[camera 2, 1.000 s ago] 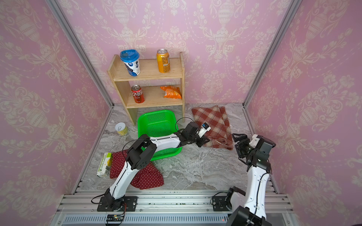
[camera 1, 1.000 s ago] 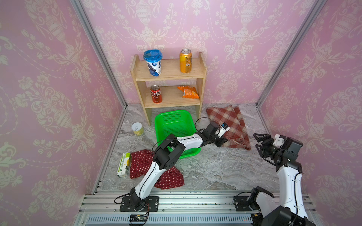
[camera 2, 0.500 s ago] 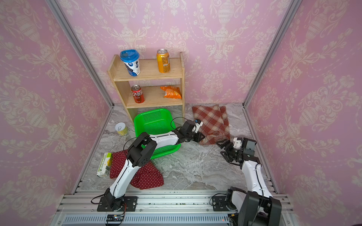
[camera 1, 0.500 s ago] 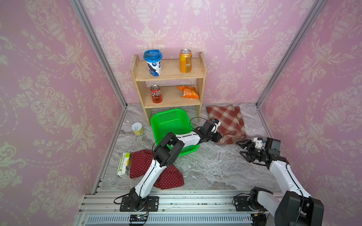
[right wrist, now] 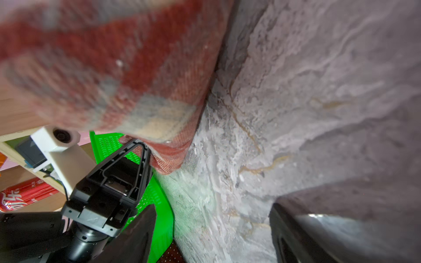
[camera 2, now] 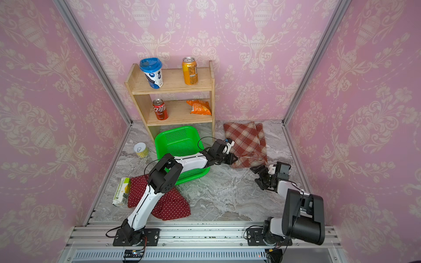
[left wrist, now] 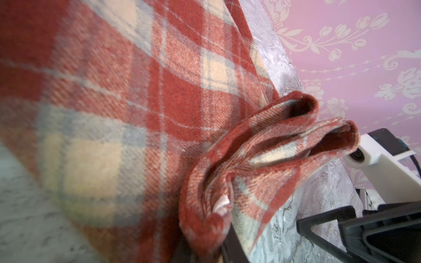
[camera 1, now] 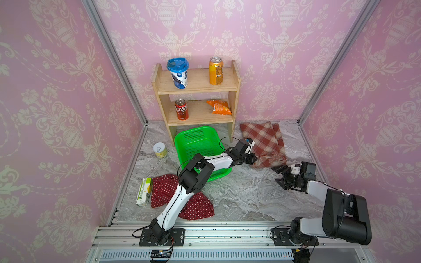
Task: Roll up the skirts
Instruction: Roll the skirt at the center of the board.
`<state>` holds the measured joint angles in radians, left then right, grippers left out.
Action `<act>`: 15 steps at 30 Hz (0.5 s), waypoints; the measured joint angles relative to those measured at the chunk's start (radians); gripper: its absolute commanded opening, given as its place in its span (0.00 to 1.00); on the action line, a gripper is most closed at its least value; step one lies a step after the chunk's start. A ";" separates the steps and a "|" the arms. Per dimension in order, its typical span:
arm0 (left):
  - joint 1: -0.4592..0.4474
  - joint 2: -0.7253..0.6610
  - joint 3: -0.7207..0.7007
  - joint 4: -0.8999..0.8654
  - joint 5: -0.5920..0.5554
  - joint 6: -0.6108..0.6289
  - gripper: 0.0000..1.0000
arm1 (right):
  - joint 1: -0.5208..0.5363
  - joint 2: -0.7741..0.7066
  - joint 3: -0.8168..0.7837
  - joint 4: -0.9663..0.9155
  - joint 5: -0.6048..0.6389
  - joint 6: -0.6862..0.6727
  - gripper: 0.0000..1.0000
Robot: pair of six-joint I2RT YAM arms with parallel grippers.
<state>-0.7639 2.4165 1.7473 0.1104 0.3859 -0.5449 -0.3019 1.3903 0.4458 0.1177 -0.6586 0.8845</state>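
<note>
Your left claw [camera 1: 253, 158] is pressed together on the near corner of the plaid skirt [camera 1: 262, 141]. The left wrist view shows that corner gathered into several thick folds rather than one flat hem. Your right claw [camera 1: 280, 175] is spread and holds nothing. It sits low over the counter [camera 1: 239, 195], just beside the skirt's other near corner, right of centre in both top views. I judge the step to be taking hold of that second corner. Slide one finger under all the layers before you close, and pinch level with the left claw so the first turn starts straight. This cloth looks thick and springy, so a loose or skewed first turn would likely unroll. The bunched left corner may also want flattening before you roll toward the back wall. The rest of the plaid skirt lies flat toward the upper right of the counter. The polka-dot skirt [camera 1: 164, 189] lies unrolled at the lower left, partly under the left arm and just beside a green and white carton [camera 1: 144, 191]. The green basket [camera 1: 193, 141] in the middle shows nothing inside where the arm does not cover it. The wooden shelf [camera 1: 235, 91] carries a lidded blue cup [camera 1: 178, 72] and an orange can [camera 1: 216, 71] on top. Below them are a red can [camera 1: 181, 109] and a snack bag [camera 1: 219, 107]. A small yellow tin [camera 1: 159, 149] stands closed at the left.
</note>
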 measured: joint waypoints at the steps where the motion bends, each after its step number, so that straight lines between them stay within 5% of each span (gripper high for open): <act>1: 0.000 0.000 0.000 0.000 0.000 0.000 0.06 | 0.000 0.018 0.000 0.035 -0.002 0.008 0.79; 15: 0.006 0.020 0.020 0.005 0.005 -0.023 0.06 | 0.022 0.237 0.063 0.351 0.014 0.067 0.71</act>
<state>-0.7578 2.4363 1.7676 0.1154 0.3908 -0.5674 -0.2798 1.6276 0.5091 0.4686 -0.6449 0.9512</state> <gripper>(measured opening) 0.145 0.707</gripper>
